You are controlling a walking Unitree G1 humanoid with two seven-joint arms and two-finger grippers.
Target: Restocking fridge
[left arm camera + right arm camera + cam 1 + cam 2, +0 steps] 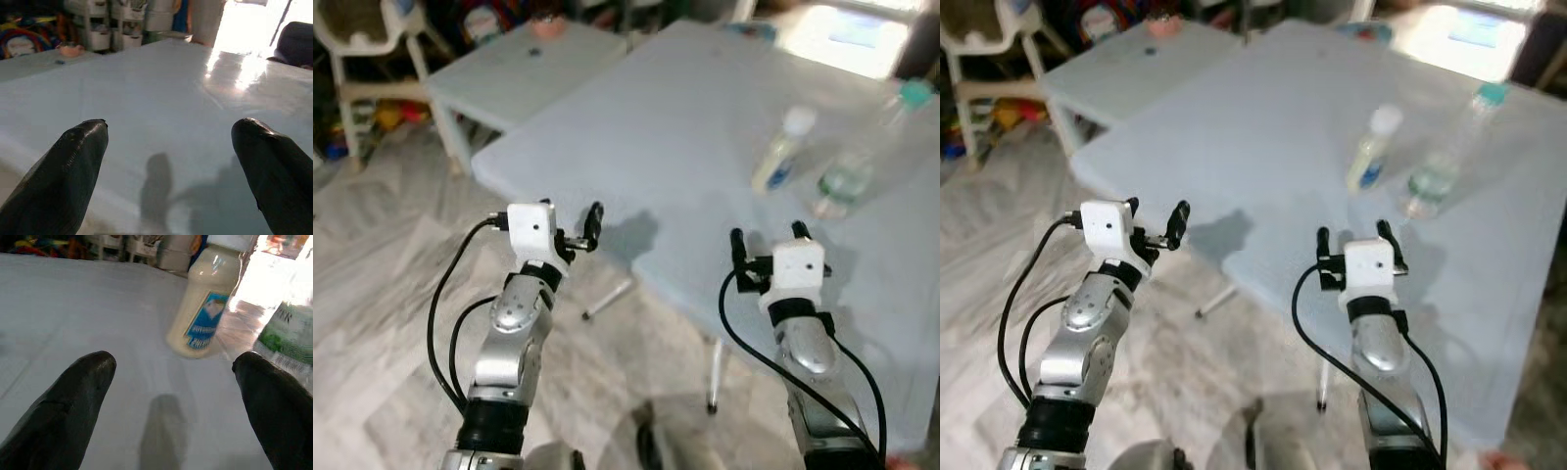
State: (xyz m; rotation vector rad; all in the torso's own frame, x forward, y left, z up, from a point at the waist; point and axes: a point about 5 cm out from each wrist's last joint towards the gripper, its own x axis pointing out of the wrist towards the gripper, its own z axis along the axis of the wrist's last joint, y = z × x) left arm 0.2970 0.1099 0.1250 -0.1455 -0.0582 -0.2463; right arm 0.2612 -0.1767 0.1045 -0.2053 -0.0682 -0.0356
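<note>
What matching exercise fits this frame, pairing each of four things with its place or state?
Column one:
1. cream bottle with white cap
2. clear water bottle with teal cap
3. left hand
4. right hand

Column two:
A. open, over the table's near-left corner
B. standing farthest right on the table
C. open, pointed toward the two bottles
D. standing just left of the clear bottle

Pairs: 1-D, 2-B, 3-A, 4-C

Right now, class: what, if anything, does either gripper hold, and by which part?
Nothing is held. The left gripper and right gripper are both open over the table, short of the creamy bottle.
</note>
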